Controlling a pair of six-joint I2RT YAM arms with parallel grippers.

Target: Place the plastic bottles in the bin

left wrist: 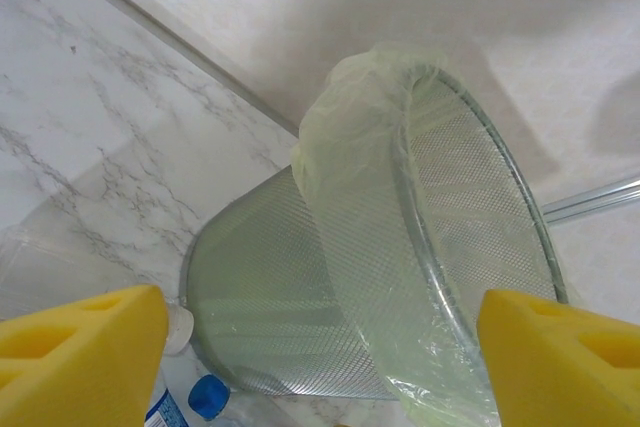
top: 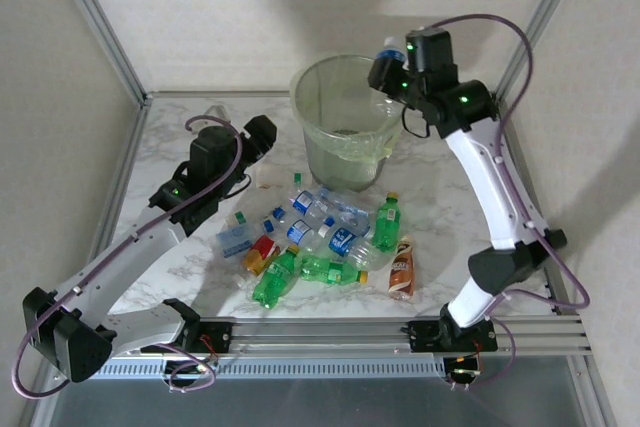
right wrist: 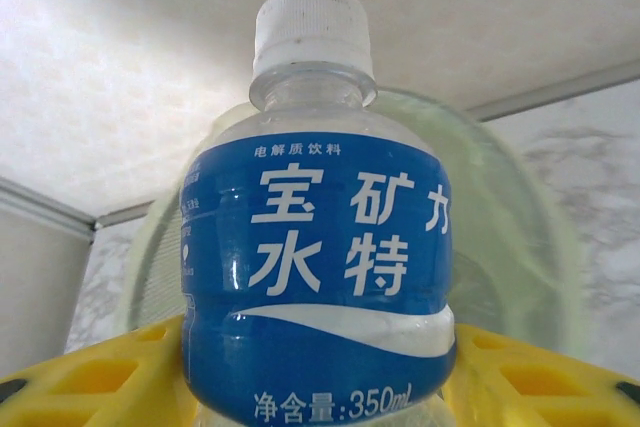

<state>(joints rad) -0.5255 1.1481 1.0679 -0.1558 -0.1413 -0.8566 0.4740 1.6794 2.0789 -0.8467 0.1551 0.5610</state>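
Your right jaws closed on blue-label bottle (right wrist: 320,247), low on body, cap pointing away from jaws. Bottle held high beside far-right rim of bin (top: 312,97), likely so it clears liner before release. Your left jaws wide, nothing between, facing bin wall. Bottle pile (top: 320,242) lies on counter (top: 450,197), just before bin.

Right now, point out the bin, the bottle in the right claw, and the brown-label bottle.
bin (top: 345,169): top external view, near side of its wall.
blue-label bottle (right wrist: 320,247): right wrist view, middle of its label.
brown-label bottle (top: 402,269): top external view, on its label.
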